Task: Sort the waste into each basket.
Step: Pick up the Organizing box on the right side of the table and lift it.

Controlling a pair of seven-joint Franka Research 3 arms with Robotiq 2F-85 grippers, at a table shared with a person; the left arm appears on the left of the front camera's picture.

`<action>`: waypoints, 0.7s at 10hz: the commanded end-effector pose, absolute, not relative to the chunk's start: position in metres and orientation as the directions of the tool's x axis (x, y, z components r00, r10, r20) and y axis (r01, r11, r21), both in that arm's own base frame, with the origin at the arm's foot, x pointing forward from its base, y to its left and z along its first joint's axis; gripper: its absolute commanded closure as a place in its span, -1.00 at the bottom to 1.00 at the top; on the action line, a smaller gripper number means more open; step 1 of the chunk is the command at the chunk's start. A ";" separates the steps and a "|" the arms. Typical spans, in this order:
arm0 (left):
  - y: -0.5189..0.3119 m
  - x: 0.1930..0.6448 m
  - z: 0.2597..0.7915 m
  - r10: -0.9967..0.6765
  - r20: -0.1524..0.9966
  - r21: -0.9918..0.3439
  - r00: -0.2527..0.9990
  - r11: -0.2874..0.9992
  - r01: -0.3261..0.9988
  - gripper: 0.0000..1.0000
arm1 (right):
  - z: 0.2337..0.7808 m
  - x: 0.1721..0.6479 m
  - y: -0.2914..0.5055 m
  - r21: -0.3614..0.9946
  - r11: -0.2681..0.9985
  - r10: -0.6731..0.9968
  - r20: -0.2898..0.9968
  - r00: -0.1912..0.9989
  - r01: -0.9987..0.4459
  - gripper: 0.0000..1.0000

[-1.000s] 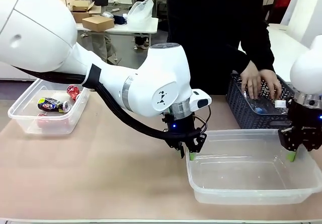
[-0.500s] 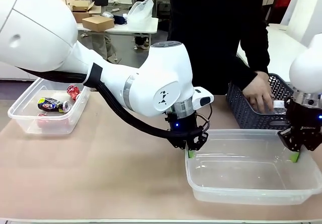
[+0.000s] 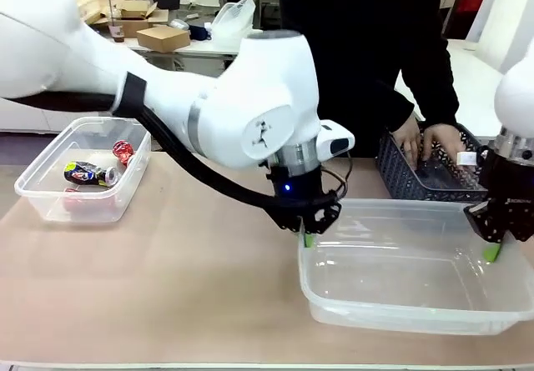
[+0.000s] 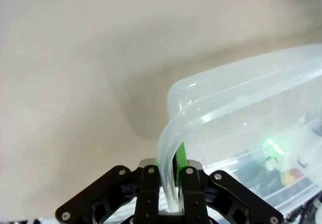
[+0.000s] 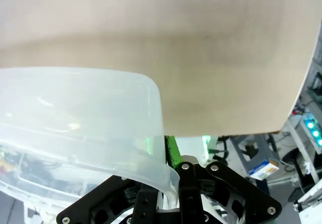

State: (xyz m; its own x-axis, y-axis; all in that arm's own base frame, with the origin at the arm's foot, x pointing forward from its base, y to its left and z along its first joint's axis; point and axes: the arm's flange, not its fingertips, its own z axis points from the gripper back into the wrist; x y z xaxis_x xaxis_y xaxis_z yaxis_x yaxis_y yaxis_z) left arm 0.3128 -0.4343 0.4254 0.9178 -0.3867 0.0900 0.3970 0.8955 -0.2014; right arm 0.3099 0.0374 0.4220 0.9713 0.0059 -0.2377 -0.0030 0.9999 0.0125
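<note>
The left gripper (image 3: 309, 236) is clenched on the left rim of the large tub (image 3: 392, 314). In the left wrist view, its fingers (image 4: 188, 183) pinch the clear lip between the green pads. The right gripper (image 3: 492, 248) is clamped on the same tub's right rim, and the right wrist view shows the lip caught between its fingers (image 5: 187, 186).

At the far left of the beige table (image 3: 167, 296) stands a small tub (image 3: 75, 208). It holds a blue-printed can (image 3: 83, 173) and a red can (image 3: 123, 149). The middle of the table is bare and matte. The large tub sits at the near right, with nothing visible inside it. Just beyond it, at the far right, is a dark mesh basket (image 3: 396, 175). A person in dark clothes (image 3: 359, 62) stands behind it with one hand (image 3: 408, 142) and the other hand (image 3: 446, 143) inside it.

Farther back on the left, a white table (image 3: 209, 47) carries a cardboard box (image 3: 161, 37) and a clear bag (image 3: 234, 17).
</note>
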 end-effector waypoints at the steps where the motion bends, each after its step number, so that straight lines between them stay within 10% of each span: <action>1: -0.372 0.306 0.481 -0.282 0.087 -0.164 0.956 0.942 0.293 1.00 | 0.434 0.285 0.063 -0.049 0.996 0.058 -0.252 0.966 -0.072 1.00; 7: -0.228 0.302 0.565 -0.095 0.179 -0.152 0.979 0.981 0.123 1.00 | 0.531 0.377 0.173 -0.016 0.990 0.127 -0.340 0.932 -0.141 1.00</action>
State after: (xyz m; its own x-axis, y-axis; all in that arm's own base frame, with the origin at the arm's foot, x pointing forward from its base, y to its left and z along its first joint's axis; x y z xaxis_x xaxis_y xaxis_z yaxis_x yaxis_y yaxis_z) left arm 0.2959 -0.2649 0.5654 0.9878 -0.0681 0.1403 0.0977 0.9715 -0.2162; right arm 0.3605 0.1916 0.5317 0.9636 0.1542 -0.2183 -0.1364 0.9861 0.0947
